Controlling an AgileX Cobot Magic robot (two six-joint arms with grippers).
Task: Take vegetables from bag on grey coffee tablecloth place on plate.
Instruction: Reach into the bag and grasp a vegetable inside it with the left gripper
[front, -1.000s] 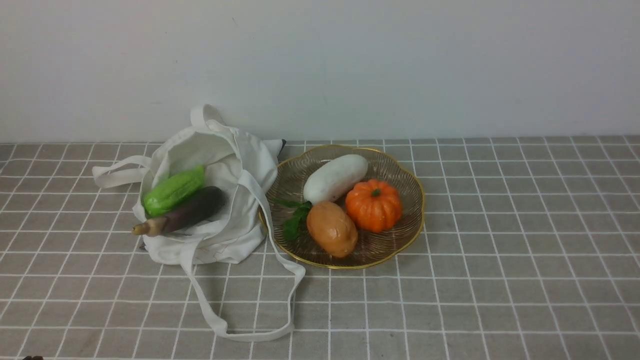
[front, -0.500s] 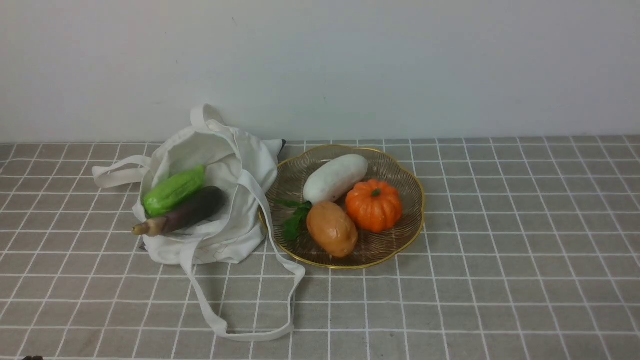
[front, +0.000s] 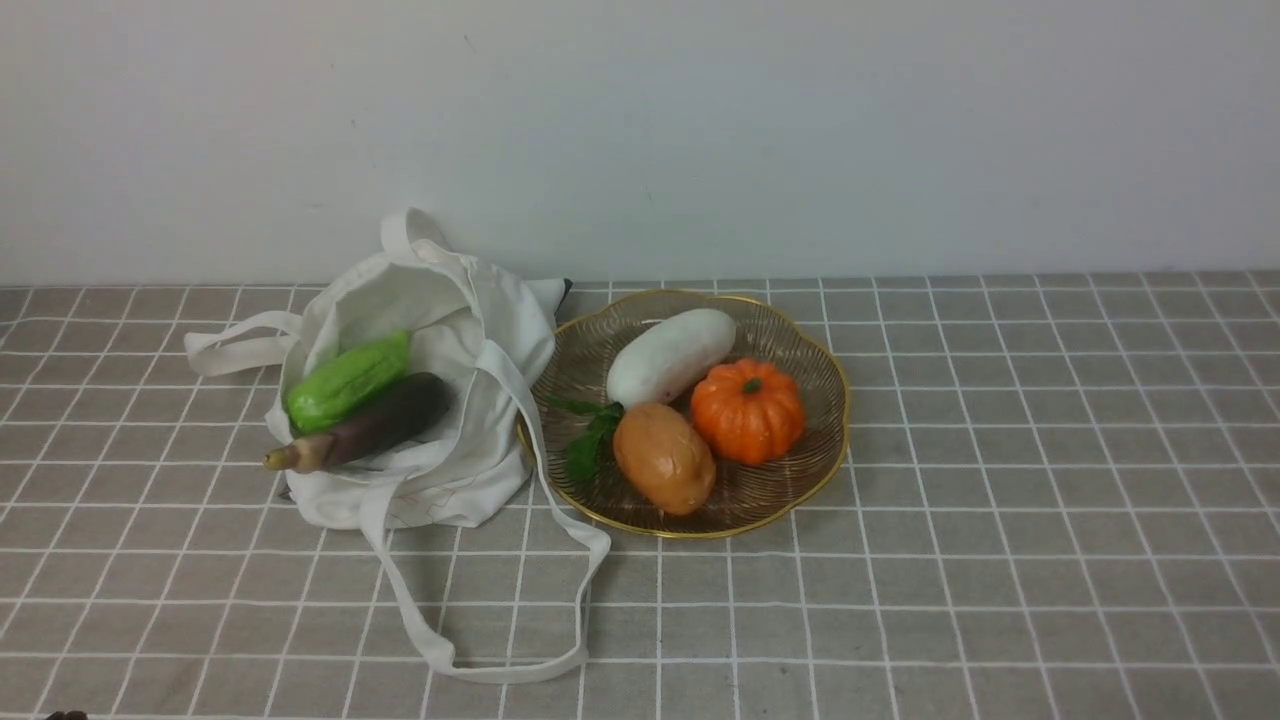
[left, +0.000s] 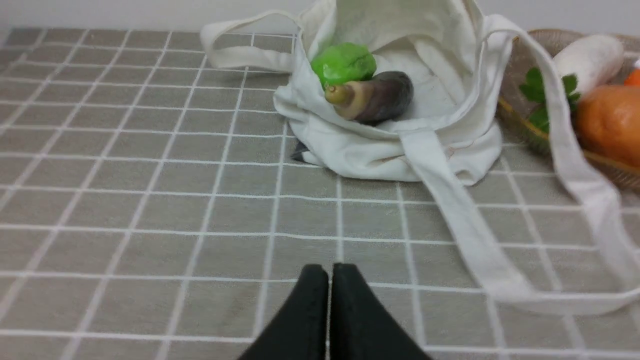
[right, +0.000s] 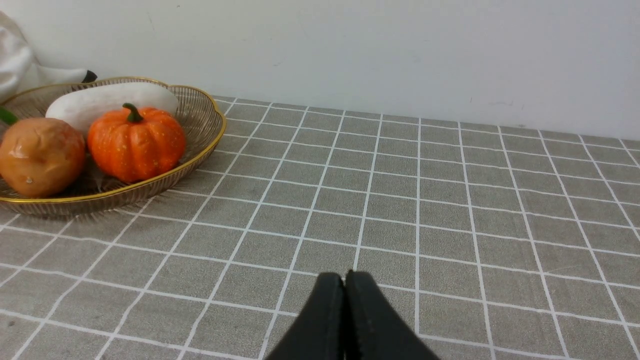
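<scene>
The off-white bag (front: 470, 340) lies open on the grey checked tablecloth (front: 1000, 560), left of the amber plate (front: 800, 490). In its mouth lie a green gourd (front: 347, 382) and a dark purple eggplant (front: 375, 425), stem end toward the front left. Both also show in the left wrist view, gourd (left: 344, 64) and eggplant (left: 372, 96). My left gripper (left: 329, 272) is shut and empty, low over the cloth well in front of the bag. My right gripper (right: 344, 280) is shut and empty, over bare cloth to the right of the plate (right: 200, 150). Neither gripper shows in the front view.
On the plate lie a white gourd (front: 670, 355), an orange pumpkin (front: 748, 410), a brown potato (front: 663, 458) and green leaves (front: 592, 440). The bag's long strap (front: 480, 650) loops forward over the cloth. A white wall stands behind the table.
</scene>
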